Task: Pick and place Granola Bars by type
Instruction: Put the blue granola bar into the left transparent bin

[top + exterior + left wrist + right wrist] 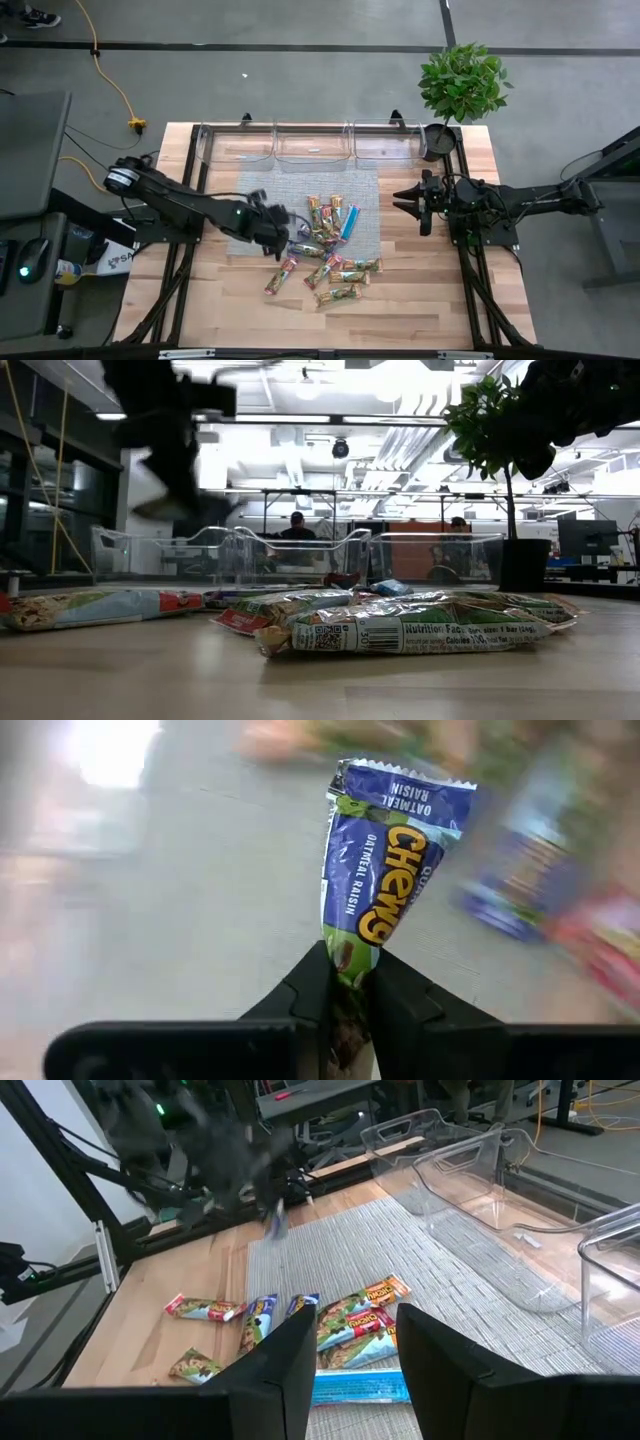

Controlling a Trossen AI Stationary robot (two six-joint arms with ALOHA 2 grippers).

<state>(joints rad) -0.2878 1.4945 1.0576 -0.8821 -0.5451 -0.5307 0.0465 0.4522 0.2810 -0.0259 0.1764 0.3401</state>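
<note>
Several granola bars (325,250) in shiny wrappers lie scattered on a grey mat (260,190) and on the wood in front of it, among them a bright blue one (349,220). My left gripper (350,982) hovers over the mat's left part (280,238), shut on a purple-blue oatmeal raisin bar (385,850). In the right wrist view this bar (274,1220) shows as a small blur under the left arm. My right gripper (350,1350) waits open at the mat's right side (408,205), with nothing between its fingers. My left gripper pinches the middle of the purple-blue bar's wrapper (345,955) between its two fingers. The fingers slant downward from the table's left side and lie along the bar. One end of the bar sticks out past the fingertips, clear of the mat.
Three clear plastic bins (313,143) stand in a row along the table's far edge. A potted plant (462,80) stands at the far right corner. Bare wood (200,290) lies at the near left.
</note>
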